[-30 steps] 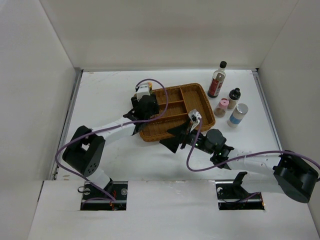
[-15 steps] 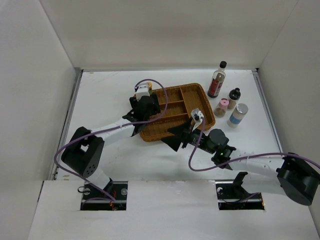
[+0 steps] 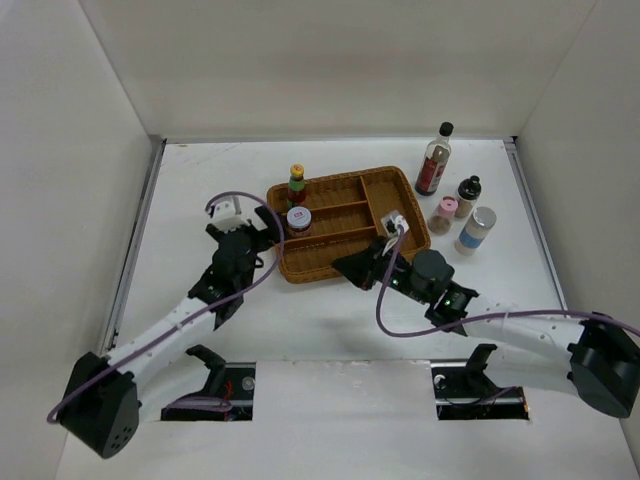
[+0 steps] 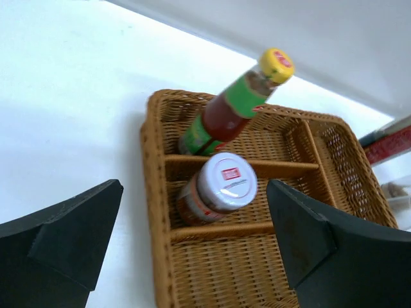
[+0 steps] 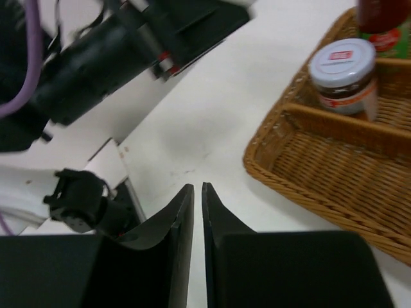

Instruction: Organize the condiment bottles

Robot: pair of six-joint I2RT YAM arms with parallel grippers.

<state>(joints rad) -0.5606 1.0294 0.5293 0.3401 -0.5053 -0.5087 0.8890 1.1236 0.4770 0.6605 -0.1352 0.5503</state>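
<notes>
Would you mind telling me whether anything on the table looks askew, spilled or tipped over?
Nothing looks spilled or tipped over. The only oddity is the wicker tray, which sits turned at an angle to the edges of the table. The green-red bottle and white-lidded jar stand upright at its left end.

Wicker tray (image 3: 345, 258) sat mid-table. In its L end: sauce bottle (image 3: 297, 184) in back row, jar (image 3: 298, 220) just in front. R of tray, on table: tall bottle (image 3: 434, 160), short bottle (image 3: 467, 196), left shaker (image 3: 442, 215), right shaker (image 3: 476, 230). My left gripper (image 3: 264, 232) was L of tray, my right gripper (image 5: 193, 192) before it.
</notes>
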